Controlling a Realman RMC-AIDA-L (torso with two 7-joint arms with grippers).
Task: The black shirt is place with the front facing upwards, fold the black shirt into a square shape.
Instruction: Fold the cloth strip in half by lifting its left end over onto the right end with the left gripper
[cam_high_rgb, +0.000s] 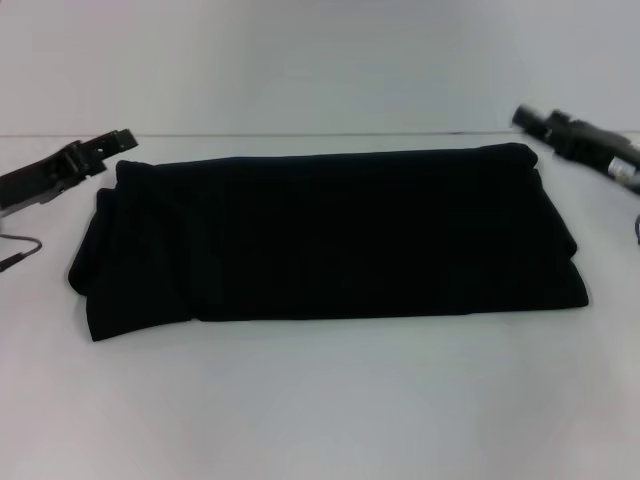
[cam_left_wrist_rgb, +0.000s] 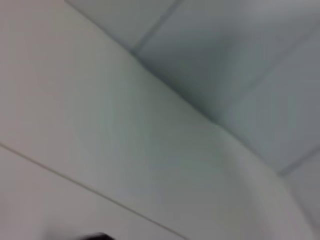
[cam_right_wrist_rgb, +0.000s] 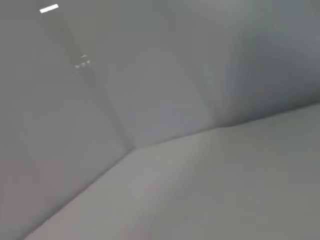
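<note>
Your shirt (cam_high_rgb: 330, 235) lies as a wide band mid-desk (cam_high_rgb: 320, 400); its loose left layers may slip. Left gripper (cam_high_rgb: 110, 145) and right gripper (cam_high_rgb: 535, 118) hold nothing; I cannot tell the jaws' opening.

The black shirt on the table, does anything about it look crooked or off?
Slightly. The black shirt is folded into a wide rectangle, not a square. Its left end is rumpled and uneven, with layers sticking out. Both claws, left and right, sit clear of it.
</note>
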